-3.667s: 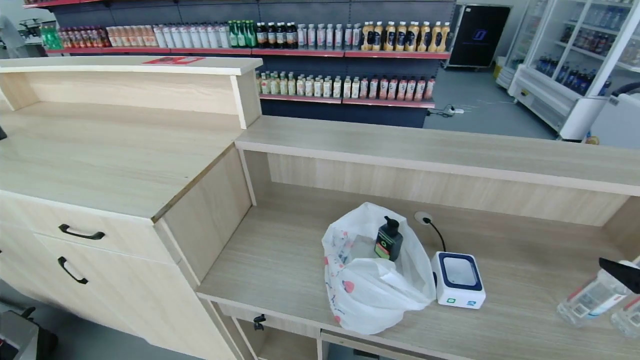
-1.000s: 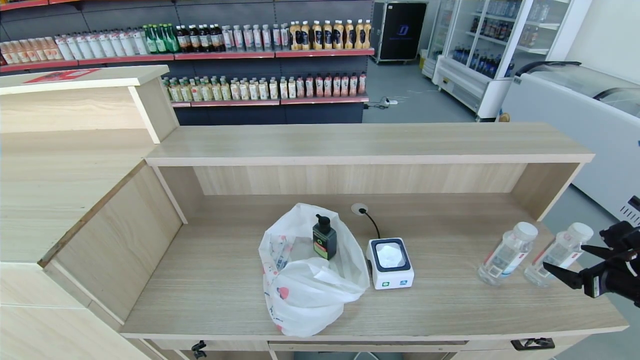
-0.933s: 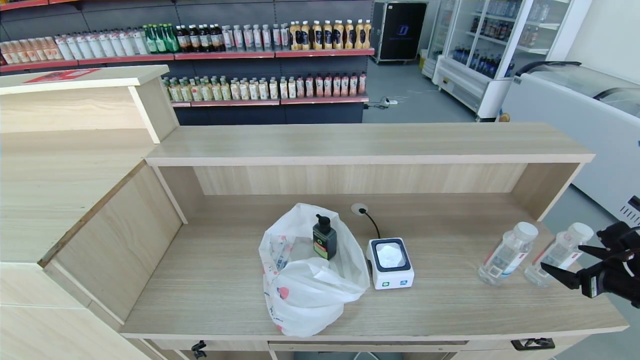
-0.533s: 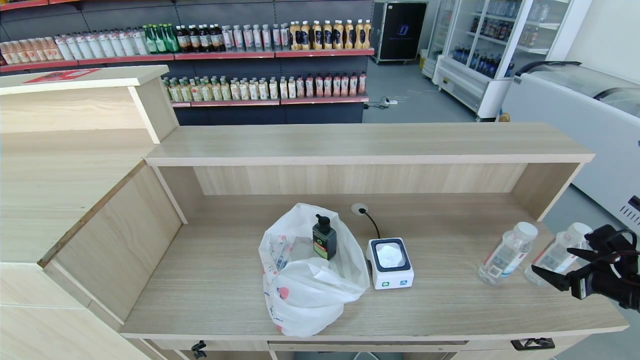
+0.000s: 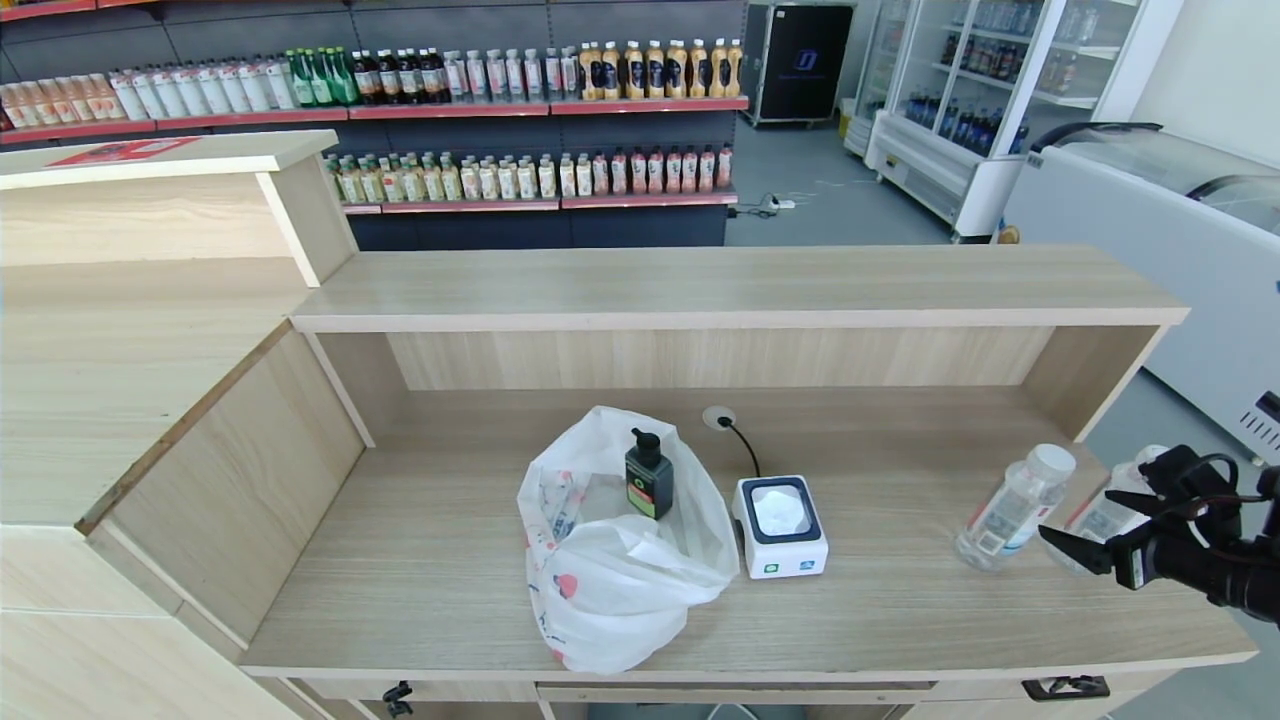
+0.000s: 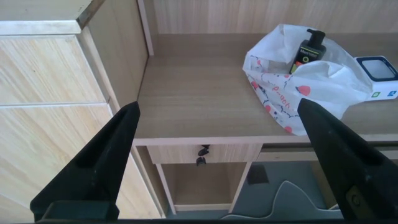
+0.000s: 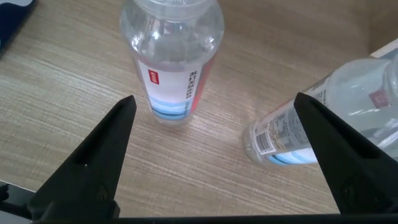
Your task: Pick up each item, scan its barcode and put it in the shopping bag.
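Note:
Two clear water bottles stand at the counter's right end, the left one [image 5: 1015,505] [image 7: 171,56] and the right one [image 5: 1108,512] [image 7: 329,118]. My right gripper [image 5: 1090,515] [image 7: 214,99] is open and level with them, coming in from the right. The right bottle's base sits partly inside the gap, close to one finger. The white shopping bag [image 5: 610,570] [image 6: 292,87] holds a black pump bottle [image 5: 648,482] [image 6: 308,50]. The white scanner [image 5: 780,525] [image 6: 379,68] stands just right of the bag. My left gripper [image 6: 217,106] is open with nothing in it, out in front of the counter's left front edge.
The wooden counter [image 5: 450,560] has a raised back ledge [image 5: 720,285] and a taller cabinet [image 5: 120,350] on the left. The scanner's cable [image 5: 740,445] runs to a hole at the back. A drawer gap [image 6: 205,180] lies below the counter front.
The head camera turned right after the oldest frame. Over the last second my right gripper moved left, closing in on the left water bottle. The bag, scanner and bottles stayed put.

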Controlling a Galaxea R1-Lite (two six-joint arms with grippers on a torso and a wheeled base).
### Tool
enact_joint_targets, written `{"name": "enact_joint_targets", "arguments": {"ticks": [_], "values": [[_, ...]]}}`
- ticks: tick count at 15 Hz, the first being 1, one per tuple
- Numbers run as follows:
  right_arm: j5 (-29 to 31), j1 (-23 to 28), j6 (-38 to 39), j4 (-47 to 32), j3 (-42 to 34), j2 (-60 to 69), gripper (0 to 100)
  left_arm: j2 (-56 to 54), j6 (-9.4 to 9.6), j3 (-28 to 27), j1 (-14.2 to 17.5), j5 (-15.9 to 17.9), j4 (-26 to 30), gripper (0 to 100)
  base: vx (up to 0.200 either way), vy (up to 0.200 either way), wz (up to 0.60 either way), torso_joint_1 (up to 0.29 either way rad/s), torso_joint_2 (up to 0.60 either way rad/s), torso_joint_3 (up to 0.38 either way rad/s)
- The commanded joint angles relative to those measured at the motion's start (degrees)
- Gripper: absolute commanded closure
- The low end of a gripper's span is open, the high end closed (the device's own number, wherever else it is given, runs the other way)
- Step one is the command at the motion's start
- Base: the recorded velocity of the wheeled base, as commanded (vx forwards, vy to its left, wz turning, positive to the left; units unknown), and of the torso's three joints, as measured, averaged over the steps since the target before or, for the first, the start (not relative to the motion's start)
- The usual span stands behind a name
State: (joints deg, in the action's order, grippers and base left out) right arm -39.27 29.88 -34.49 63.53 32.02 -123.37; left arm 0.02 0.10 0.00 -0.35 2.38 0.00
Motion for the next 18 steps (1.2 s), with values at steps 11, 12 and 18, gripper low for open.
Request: {"name": "enact_joint_targets", "arguments": {"ticks": [11, 12, 18], "values": [[-0.02, -6.5, 1.35, 0.02, 4.89, -4.34, 0, 0.06, -0.01, 0.0, 0.0, 0.0, 0.0, 0, 0.0, 0.0, 0.0, 0.0, 0.0, 0.0], [-0.02, -6.59, 1.35, 0.11, 5.07, -4.51, 0, 0.06, -0.01, 0.0, 0.0, 0.0, 0.0, 0, 0.0, 0.0, 0.0, 0.0, 0.0, 0.0], [-0.02, -7.64, 1.35, 1.51, 6.56, -6.62, 0, 0.06, -0.01, 0.0, 0.0, 0.0, 0.0, 0, 0.0, 0.0, 0.0, 0.0, 0.0, 0.0]]}}
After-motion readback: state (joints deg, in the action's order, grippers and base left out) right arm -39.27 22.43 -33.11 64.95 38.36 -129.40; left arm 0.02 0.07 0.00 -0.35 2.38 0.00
